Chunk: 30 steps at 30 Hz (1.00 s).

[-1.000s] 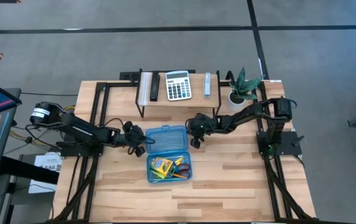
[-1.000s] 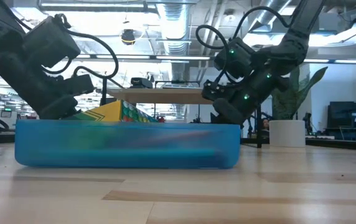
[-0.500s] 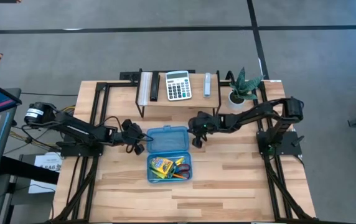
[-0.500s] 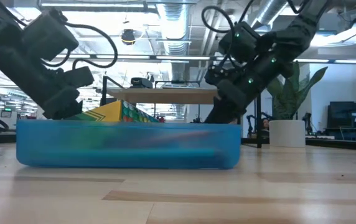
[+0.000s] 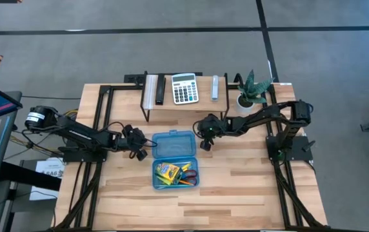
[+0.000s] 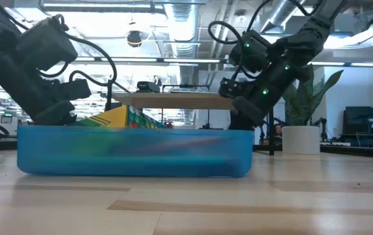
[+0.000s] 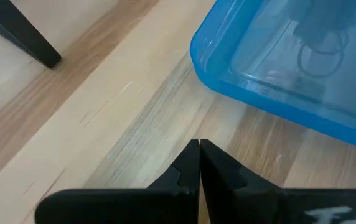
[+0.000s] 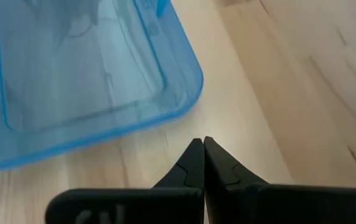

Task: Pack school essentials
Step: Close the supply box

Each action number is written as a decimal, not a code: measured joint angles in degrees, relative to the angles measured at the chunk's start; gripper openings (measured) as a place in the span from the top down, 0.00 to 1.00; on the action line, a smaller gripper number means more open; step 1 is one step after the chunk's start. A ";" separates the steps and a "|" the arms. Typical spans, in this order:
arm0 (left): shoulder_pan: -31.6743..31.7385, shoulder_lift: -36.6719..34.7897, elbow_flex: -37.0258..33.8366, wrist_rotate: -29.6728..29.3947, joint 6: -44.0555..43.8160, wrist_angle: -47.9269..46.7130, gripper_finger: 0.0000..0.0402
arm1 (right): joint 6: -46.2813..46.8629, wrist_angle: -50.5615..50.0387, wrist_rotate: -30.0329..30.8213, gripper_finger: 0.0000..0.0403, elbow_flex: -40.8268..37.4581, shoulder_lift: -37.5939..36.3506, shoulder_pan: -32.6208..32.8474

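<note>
While its fingers are pressed together on nothing, the left gripper [image 5: 142, 150] hangs just off the left edge of the open blue case [image 5: 175, 143], and the right gripper [image 5: 203, 143], fingers equally closed and empty, sits just beside the lid's right edge. The crayon box [image 5: 166, 172] lies in the case's near half beside red-handled scissors [image 5: 188, 173] and pencils [image 5: 183, 181]. A calculator [image 5: 184, 88] rests on the shelf behind.

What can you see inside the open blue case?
In the blue case, the front half holds the crayon box, scissors and pencils. Anything beneath them is hidden. The lid half appears bare.
</note>
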 joint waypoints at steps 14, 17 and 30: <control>0.02 0.07 -0.14 0.25 0.59 1.64 1.00 | 0.04 5.40 -0.06 0.98 0.20 5.35 -0.54; 0.02 0.07 -0.12 0.61 1.01 1.35 1.00 | 0.02 5.44 -0.08 0.98 0.20 5.39 -0.55; 0.02 0.04 -0.12 1.14 1.70 1.70 1.00 | 0.04 5.02 -0.24 0.98 0.18 5.48 -0.58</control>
